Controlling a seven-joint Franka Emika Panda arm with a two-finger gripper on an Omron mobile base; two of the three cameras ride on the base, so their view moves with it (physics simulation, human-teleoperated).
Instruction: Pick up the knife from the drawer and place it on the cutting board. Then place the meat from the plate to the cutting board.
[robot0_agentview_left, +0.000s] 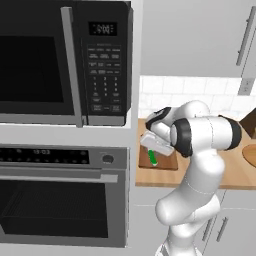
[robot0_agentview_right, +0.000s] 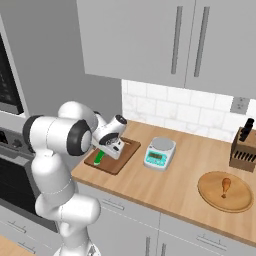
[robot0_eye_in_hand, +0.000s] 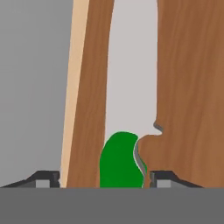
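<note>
Closest thing first: in the hand view the gripper (robot0_eye_in_hand: 103, 178) sits right over the knife (robot0_eye_in_hand: 120, 159), green handle between the two finger tips (robot0_eye_in_hand: 46, 178) and the pale blade running away up the picture. The tips stand well apart, with a gap between each one and the handle, so I'd call the jaws spread and the knife let go, not clamped. The knife lies flat on the cutting board (robot0_eye_in_hand: 192, 78), which is where the task wants it, so to me the first half looks done.

From the right base view the gripper (robot0_agentview_right: 111, 145) hangs low over the near end of the cutting board (robot0_agentview_right: 125, 152), and a bit of green from the knife (robot0_agentview_right: 98, 158) pokes out under it. The low hand makes sense: you set a knife down, you don't drop it.

Going further along the counter (robot0_agentview_right: 175, 192): one little teal kitchen scale (robot0_agentview_right: 159, 153) just beside the board, then the plate (robot0_agentview_right: 224, 192) well apart to the right with the meat (robot0_agentview_right: 226, 186) lying on it, untouched. That's the next job I reckon, and the arm will have to swing all the way over there. Behind the plate is one knife block (robot0_agentview_right: 243, 150) with black handles.

Count: one green knife, one board, one plate, one piece of meat, one scale, one block. In the left base view there's also one microwave (robot0_agentview_left: 65, 62) stacked over one oven (robot0_agentview_left: 62, 195).
</note>
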